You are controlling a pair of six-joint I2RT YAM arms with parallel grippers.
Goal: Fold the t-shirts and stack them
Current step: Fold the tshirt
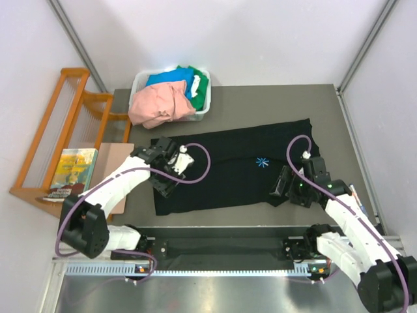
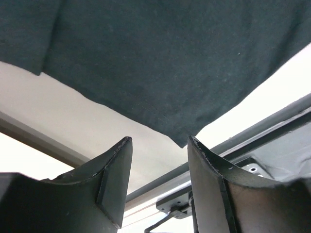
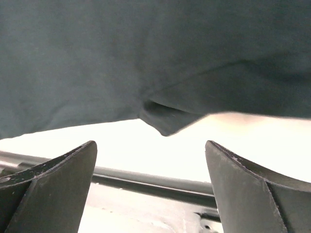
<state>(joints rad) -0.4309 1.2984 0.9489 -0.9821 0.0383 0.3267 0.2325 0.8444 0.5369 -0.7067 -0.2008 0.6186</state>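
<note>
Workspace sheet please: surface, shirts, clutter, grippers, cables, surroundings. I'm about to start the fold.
Surface: grey table, its middle covered by cloth.
Job's things: black shirt spread flat, starburst facing up; pink shirt, blue shirt and green shirt heaped in the bin, the pink one spilling over its front.
Clutter: rack, book and cardboard at the table's left.
Grippers: left gripper open at a shirt corner; right gripper open wide at the near hem; no cloth between either pair of fingers.
Cables: purple cable loops above the shirt; another on the right arm.
Surroundings: white walls, metal posts.
</note>
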